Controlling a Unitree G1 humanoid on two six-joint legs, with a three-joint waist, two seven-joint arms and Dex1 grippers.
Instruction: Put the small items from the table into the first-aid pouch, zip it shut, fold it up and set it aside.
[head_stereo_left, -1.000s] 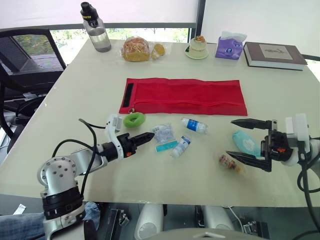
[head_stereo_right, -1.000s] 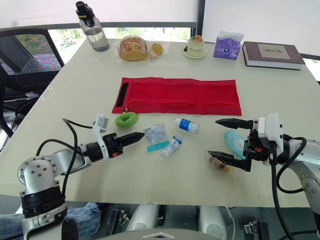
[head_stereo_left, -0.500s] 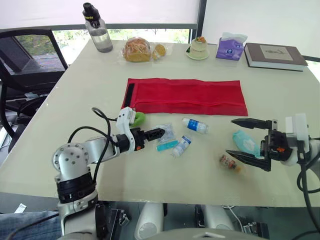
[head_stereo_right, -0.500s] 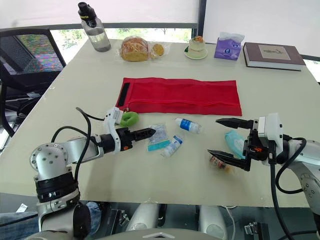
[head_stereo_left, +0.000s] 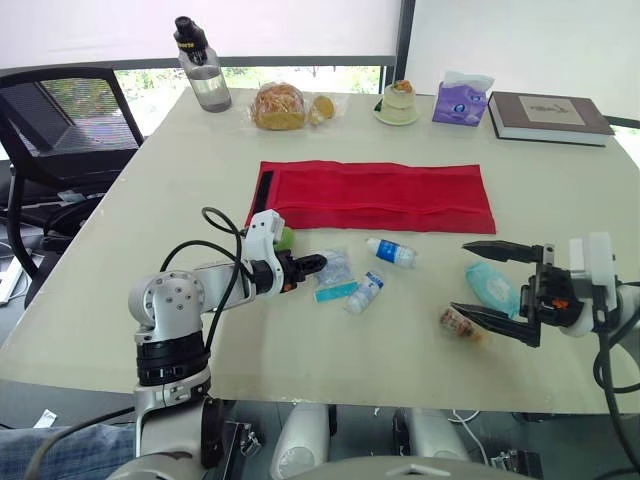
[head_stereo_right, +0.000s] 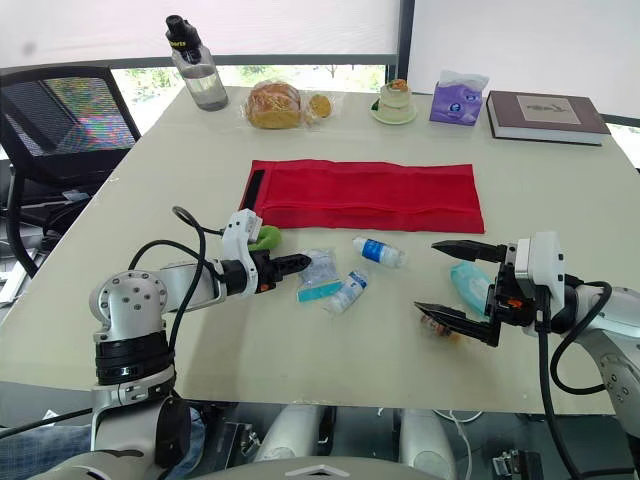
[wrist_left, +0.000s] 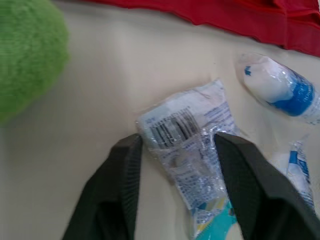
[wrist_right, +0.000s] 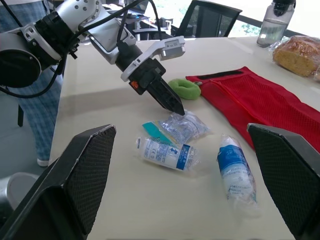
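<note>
My left gripper (wrist_left: 177, 144) was down at the clear packet (wrist_left: 186, 150), fingers apart with the packet's barcode end between them. The packet lay on the table (head_stereo_left: 160, 190) near the green ring (head_stereo_left: 285, 238). My right gripper (head_stereo_left: 460, 276) hung spread wide over the table's near side, close to the teal packet (head_stereo_left: 490, 288), with a small wrapped item (head_stereo_left: 458, 322) just beside its lower finger. The red pouch (head_stereo_left: 375, 195) lay flat and unfolded farther back, a white roll (head_stereo_left: 390, 251) just in front of it.
</note>
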